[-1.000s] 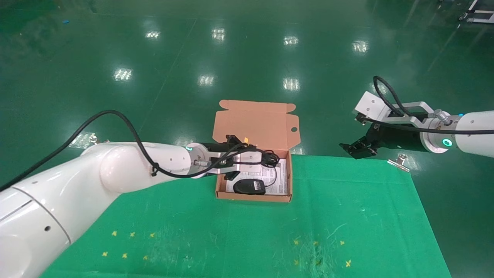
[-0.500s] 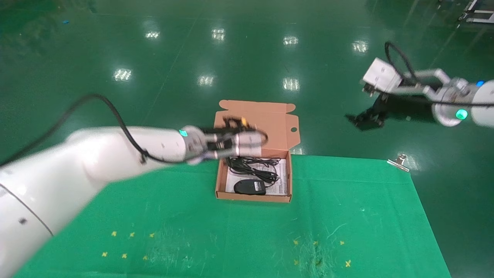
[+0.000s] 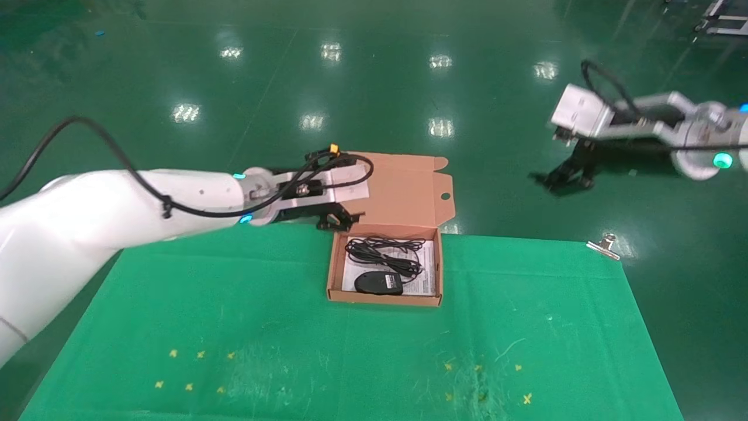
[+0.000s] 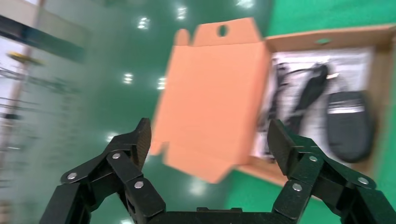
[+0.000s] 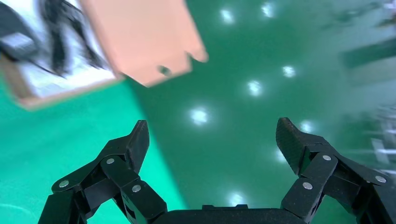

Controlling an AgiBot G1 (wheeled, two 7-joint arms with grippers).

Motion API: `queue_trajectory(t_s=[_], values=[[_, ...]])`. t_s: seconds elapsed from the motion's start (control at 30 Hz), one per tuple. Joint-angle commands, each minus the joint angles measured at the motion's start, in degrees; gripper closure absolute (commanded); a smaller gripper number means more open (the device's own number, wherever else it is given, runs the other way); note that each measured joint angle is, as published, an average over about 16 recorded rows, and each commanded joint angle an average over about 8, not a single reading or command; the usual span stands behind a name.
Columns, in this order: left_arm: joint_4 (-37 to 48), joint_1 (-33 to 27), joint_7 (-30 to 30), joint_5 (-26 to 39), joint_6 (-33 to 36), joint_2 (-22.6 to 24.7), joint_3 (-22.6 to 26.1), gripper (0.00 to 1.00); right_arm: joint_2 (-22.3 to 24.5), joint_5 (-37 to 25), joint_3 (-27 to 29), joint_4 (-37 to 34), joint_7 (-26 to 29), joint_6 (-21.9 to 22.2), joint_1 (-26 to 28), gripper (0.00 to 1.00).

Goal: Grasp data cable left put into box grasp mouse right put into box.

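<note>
We see both the left end effector (image 3: 338, 221) and right end effector (image 3: 562, 178) spread and empty; the data cable (image 3: 383, 250) and mouse (image 3: 378, 283) seemingly lie inside the box (image 3: 334, 270).

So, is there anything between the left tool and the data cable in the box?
Nothing visible. The left tool hangs open just outside the box, at its far left corner. The data cable lies uncovered inside, beside the mouse, and the lid is open.
</note>
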Motion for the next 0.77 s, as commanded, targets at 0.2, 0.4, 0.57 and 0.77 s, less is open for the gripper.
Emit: queue_trajectory(t_s=[0.2, 0.4, 0.57, 0.77], values=[[-3.7, 4.1, -0.7, -6.7, 6.6, -4.5, -5.9, 0.0, 1.8, 7.6, 4.2, 2.6, -1.2, -4.2, -5.1, 0.0], [-6.8, 7.7, -1.3, -12.5, 12.3, -8.5, -11.1, 0.0, 3.3, 14.1, 7.9, 4.9, -2.3, -7.8, -9.4, 0.0], [-9.5, 10.7, -1.9, -17.3, 17.1, -11.8, -15.4, 0.0, 4.5, 19.6, 10.9, 6.8, -3.2, -10.8, -13.1, 0.0], [-11.9, 13.4, -2.3, -21.6, 21.3, -14.7, -19.3, 0.0, 5.7, 24.5, 13.6, 8.5, -4.0, -13.5, -16.4, 0.0]])
